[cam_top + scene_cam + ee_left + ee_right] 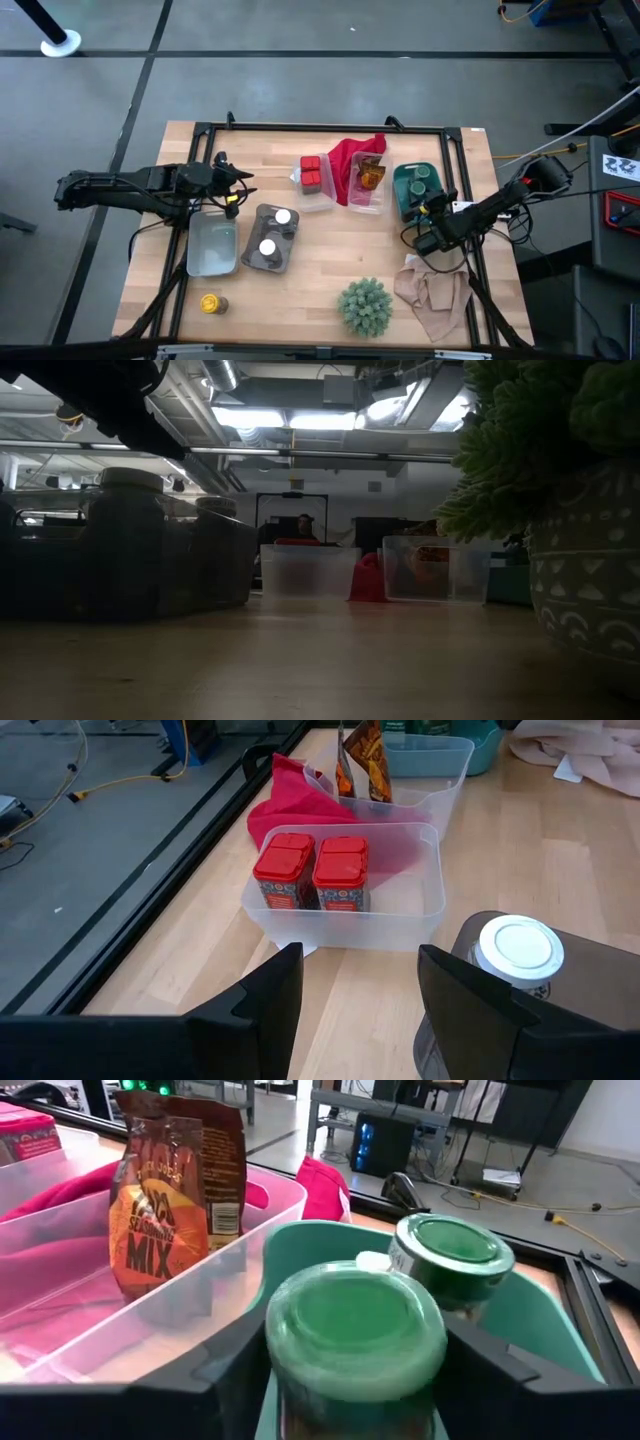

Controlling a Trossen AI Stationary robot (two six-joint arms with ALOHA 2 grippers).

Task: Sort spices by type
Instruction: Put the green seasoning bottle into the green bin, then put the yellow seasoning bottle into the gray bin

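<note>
right pincer [350, 1370] sits spread around a green-lidded jar [355, 1330] in the teal tray [560, 1320], grip unclear; left pincer [355, 985] hangs open, empty, facing the red tins [315, 870] in their clear bin [400, 925]

Spices sorted in bins on the table

Two red tins [320, 872] stand paired in a clear bin; two white-topped jars [275, 233] sit in a grey tray; two green-lidded jars [356, 1325] fill the teal bin; a yellow-capped jar [211, 303] stands near the front-left corner.
</note>
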